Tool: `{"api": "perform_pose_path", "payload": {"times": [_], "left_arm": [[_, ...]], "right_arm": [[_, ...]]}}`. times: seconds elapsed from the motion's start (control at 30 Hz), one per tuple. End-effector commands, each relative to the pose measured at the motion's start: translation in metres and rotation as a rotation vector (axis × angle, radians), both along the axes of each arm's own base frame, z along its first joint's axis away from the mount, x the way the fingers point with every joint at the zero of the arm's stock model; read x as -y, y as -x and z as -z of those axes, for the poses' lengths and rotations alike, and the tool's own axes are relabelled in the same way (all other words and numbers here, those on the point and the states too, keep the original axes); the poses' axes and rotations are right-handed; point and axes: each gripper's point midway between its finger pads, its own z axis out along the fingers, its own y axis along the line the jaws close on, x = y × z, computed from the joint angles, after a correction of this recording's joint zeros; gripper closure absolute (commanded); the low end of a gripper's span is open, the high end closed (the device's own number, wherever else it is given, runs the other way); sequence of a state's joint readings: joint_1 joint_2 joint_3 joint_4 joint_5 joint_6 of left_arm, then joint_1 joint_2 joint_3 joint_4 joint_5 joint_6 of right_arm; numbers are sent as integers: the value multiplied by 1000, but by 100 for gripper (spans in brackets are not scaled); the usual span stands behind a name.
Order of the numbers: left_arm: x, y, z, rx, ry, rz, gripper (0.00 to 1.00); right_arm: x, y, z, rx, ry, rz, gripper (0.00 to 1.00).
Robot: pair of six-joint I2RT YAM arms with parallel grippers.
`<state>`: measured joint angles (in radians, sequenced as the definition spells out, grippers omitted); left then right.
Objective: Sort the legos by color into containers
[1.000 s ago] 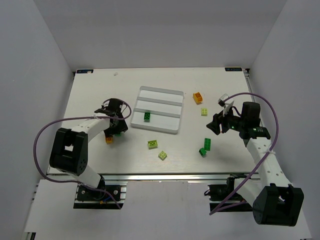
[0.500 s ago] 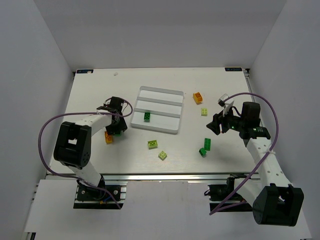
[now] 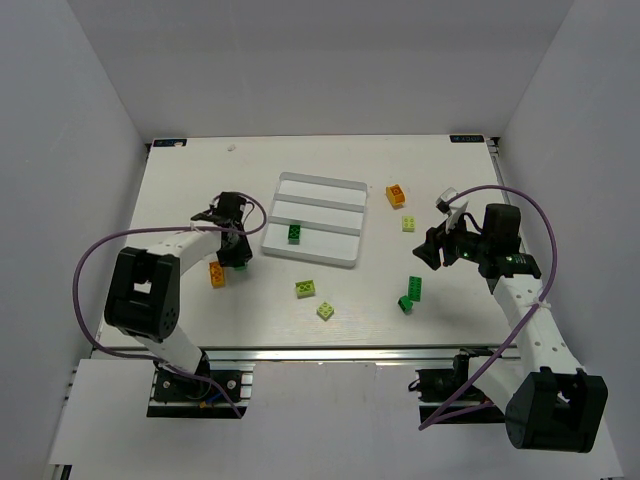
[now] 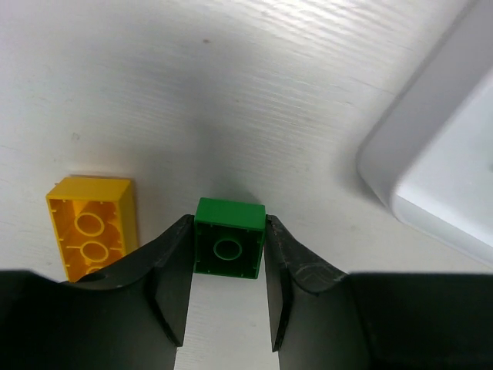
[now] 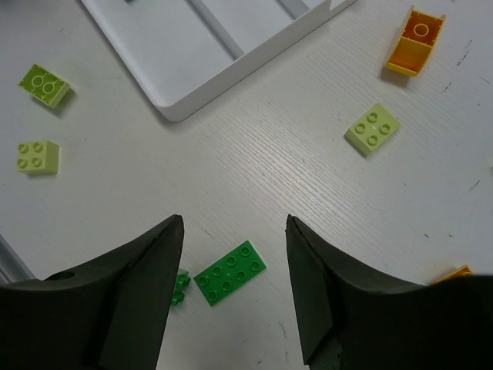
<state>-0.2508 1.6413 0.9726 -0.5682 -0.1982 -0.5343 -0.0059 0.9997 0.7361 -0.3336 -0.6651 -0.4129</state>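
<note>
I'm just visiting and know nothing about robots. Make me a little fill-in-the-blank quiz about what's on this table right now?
The white tray has ___ long compartments.
The single brick in the tray is dark ___.
The left hand has a green brick between its fingers, studs facing ___.
The right hand, holding nothing, has its fingers ___.
Missing words: three; green; down; open.

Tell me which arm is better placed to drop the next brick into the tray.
Left. The left gripper clasps a dark green brick beside the tray corner; the right gripper hangs open above loose bricks, holding nothing.
</note>
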Motion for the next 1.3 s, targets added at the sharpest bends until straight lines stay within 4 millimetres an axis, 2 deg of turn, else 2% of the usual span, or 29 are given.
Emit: {"api": "perform_pose_path", "payload": {"times": [0.0, 0.03, 0.07, 0.13, 0.17, 0.33, 0.47, 0.53, 0.57, 0.6, 0.7, 0.73, 0.9, 0.97, 1.07, 1.1, 1.17, 1.23, 1.27], "left_arm": [[19, -12, -39, 147, 95, 89, 83], [23, -13, -53, 195, 115, 125, 87], [33, -12, -60, 211, 167, 165, 89], [38, -15, -73, 269, 189, 199, 96], [48, -12, -86, 297, 227, 234, 98], [70, -16, -112, 375, 335, 322, 100], [92, -32, -123, 419, 422, 381, 97], [98, -39, -119, 404, 447, 380, 86], [101, -45, -122, 415, 458, 385, 84], [103, -48, -113, 387, 461, 378, 76], [106, -58, -113, 378, 465, 378, 60], [111, -58, -105, 355, 468, 385, 58], [112, -64, -97, 330, 460, 389, 44], [112, -64, -94, 320, 456, 391, 31], [112, -64, -96, 331, 452, 398, 28], [111, -65, -98, 337, 445, 398, 28], [109, -64, -103, 348, 440, 397, 28], [107, -61, -121, 394, 436, 403, 28], [105, -55, -121, 396, 434, 407, 28]], "right_arm": [[-3, -4, -10, 55, 0, -22, 38], [-2, -4, -9, 51, 0, -20, 38], [-2, -4, -9, 51, 0, -20, 38], [-3, -4, -8, 49, 1, -21, 38], [-3, -4, -9, 51, 1, -21, 38], [-3, -4, -9, 51, 1, -21, 38], [-3, -4, -7, 49, 3, -23, 38], [-3, -4, -7, 49, 3, -25, 38], [-2, -4, -7, 54, 8, -28, 38], [-3, -3, -6, 53, 9, -32, 38], [-3, -3, -6, 57, 10, -41, 38], [-3, -3, -6, 55, 9, -39, 38], [-3, -3, -4, 54, 14, -42, 38], [-3, -2, -3, 50, 14, -51, 37], [-7, 3, -1, 56, 17, -96, 30], [-18, 10, -2, 61, 4, -153, 27], [-22, 19, 2, 86, 22, -221, 22], [-30, 31, 4, 194, 65, -368, 20], [-34, 38, 8, 212, 82, -420, 20]]}}
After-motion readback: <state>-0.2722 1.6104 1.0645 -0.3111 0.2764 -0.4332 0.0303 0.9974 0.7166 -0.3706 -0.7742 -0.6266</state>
